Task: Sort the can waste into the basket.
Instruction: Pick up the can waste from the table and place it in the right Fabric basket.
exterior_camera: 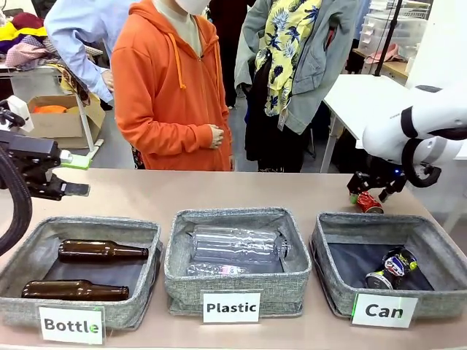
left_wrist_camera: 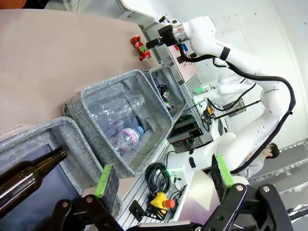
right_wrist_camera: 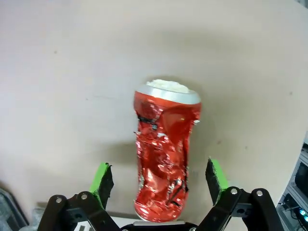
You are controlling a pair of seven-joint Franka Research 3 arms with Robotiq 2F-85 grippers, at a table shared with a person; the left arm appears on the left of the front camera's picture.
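Note:
A crushed red can (right_wrist_camera: 163, 149) lies on the table behind the "Can" basket (exterior_camera: 419, 227); I also see this can from the front (exterior_camera: 368, 203) and from the left wrist (left_wrist_camera: 141, 48). My right gripper (right_wrist_camera: 161, 180) is open just above it, with the green pads either side of the can's lower part and not touching it. From the front, the right gripper (exterior_camera: 371, 191) hangs over the can. A black can (exterior_camera: 390, 269) lies inside the "Can" basket. My left gripper (exterior_camera: 73, 175) is open and empty above the left side of the table, behind the "Bottle" bin.
The "Bottle" bin (exterior_camera: 80, 226) holds two brown glass bottles. The "Plastic" bin (exterior_camera: 235, 216) holds clear plastic bottles. A person in an orange hoodie (exterior_camera: 171, 87) stands at the far side with others beside them.

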